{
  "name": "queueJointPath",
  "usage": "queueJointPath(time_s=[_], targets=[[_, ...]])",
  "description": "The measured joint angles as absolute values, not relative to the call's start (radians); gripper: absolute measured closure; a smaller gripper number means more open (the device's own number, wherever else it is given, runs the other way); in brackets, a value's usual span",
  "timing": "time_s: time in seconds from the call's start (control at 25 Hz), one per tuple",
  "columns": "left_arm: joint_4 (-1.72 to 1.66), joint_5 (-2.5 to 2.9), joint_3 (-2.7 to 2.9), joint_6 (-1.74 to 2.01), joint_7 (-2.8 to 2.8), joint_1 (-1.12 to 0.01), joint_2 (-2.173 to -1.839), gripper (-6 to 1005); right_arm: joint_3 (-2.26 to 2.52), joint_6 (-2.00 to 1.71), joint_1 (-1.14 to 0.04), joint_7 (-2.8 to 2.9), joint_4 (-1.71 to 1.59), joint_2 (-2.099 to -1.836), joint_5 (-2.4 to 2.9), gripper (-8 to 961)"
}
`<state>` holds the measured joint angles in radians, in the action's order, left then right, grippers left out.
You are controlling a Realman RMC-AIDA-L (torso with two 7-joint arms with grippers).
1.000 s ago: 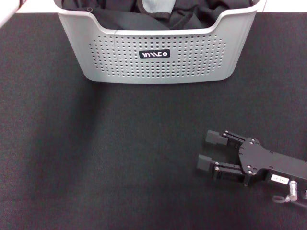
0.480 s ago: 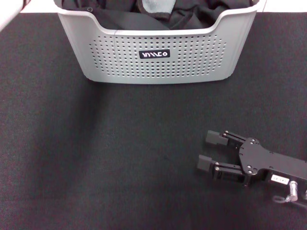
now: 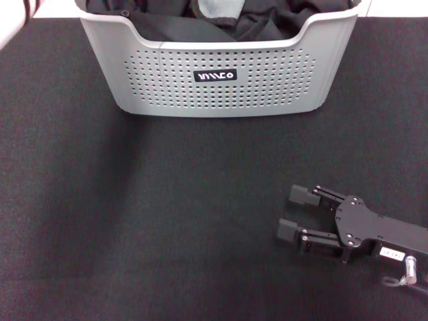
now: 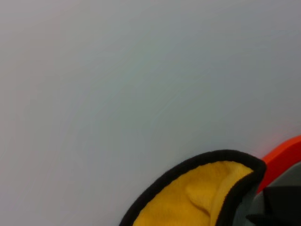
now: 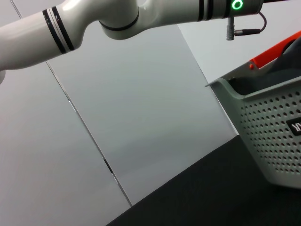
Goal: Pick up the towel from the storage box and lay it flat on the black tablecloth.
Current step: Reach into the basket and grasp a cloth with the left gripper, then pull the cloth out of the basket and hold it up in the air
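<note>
Towel (image 3: 219, 8) hasn't left the storage box (image 3: 214, 83) yet; it looks to be the yellow cloth with a black hem in the left wrist view. My right gripper (image 3: 299, 212) is low over the black tablecloth (image 3: 134, 214), well apart from the box on the near right side, with its fingers spread apart and nothing between them. Left gripper isn't in the head view at all. The left wrist view just shows a pale wall, a yellow cloth with a black hem (image 4: 202, 197) and a bit of orange edge (image 4: 282, 153), so can't say anything about its fingers.

So I'd say the left gripper is at the box, by the cloth, but whether it has any grip yet I can't tell. Next move, I reckon, is making sure the left gripper has that yellow cloth and pulling at it without snagging the black stuff around it.

Compared to a second ago, the right gripper has drifted a touch toward me and to the right. Box and contents haven't budged.
</note>
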<state>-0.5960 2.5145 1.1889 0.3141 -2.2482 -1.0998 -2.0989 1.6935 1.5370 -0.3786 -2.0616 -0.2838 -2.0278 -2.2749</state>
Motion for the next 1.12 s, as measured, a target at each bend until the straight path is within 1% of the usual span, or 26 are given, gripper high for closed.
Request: queueJointPath(time_s=[0.08,0.2,0.28,0.48,0.76,0.92,1.12], targets=[[-0.614,2.514,1.191,0.321,-2.248,-1.087,-2.099,918,1.694,1.537,-0.379,-2.062,-0.284,-2.028,-2.275,93],[-0.707,2.489,1.238,0.353,-2.253,-1.030,-2.100,944,1.692,1.537,-0.379,-2.064,-0.284,-2.028,-2.275,93],[-0.815,2.431,1.290,0.395,-2.255,-0.961,-2.098,962,1.687,1.537,-0.379,-2.067,-0.283,-2.028,-2.275,93],[-1.205,2.298,1.354,0.545,-2.248,-0.734,-2.093,961,1.680,1.537,-0.386,-2.072,-0.279,-2.028,-2.285,94],[-1.591,2.051,1.354,0.704,-2.150,-0.502,-2.093,960,1.681,1.536,-0.400,-2.075,-0.275,-2.023,-2.298,94],[-1.705,1.834,1.265,0.875,-2.062,-0.437,-2.091,960,1.681,1.536,-0.401,-2.076,-0.274,-2.020,-2.298,94],[-1.728,1.537,1.058,1.142,-1.989,-0.411,-2.091,961,1.681,1.543,-0.397,-2.097,-0.274,-2.019,-2.297,95]])
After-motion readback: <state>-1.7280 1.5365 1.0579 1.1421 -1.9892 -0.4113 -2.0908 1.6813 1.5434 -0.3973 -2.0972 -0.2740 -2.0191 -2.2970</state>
